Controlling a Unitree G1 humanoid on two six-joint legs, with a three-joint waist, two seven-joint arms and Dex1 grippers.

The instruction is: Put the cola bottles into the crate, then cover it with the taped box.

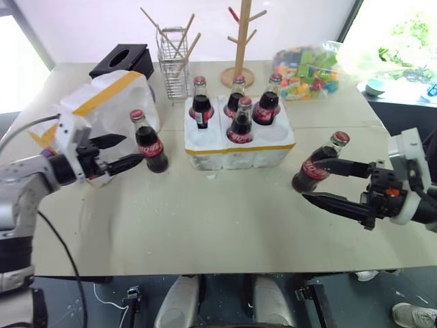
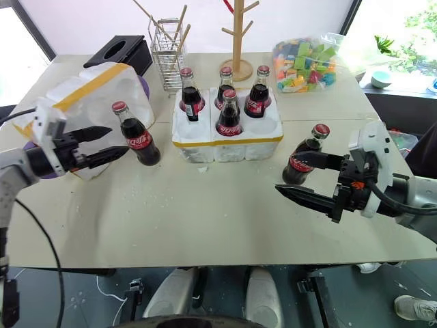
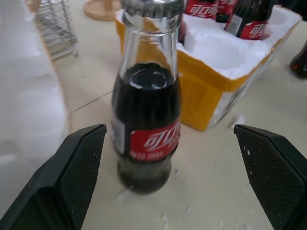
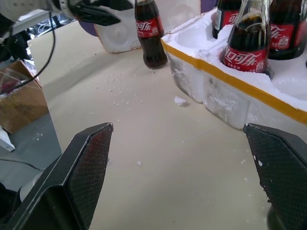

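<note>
Crate [image 1: 239,147] is sitting mid-table, carrying four cola bottles [image 1: 243,121] upright in its wells. A fifth bottle [image 1: 149,143] is standing beside the taped box [image 1: 109,96], off the crate's left. Left gripper [image 1: 116,154] is gaping wide, nearly at it. Right gripper [image 1: 328,183], equally wide, is near the sixth bottle [image 1: 319,164].

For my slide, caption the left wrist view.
Open left gripper lined up on a cola bottle standing beside the crate.
</note>
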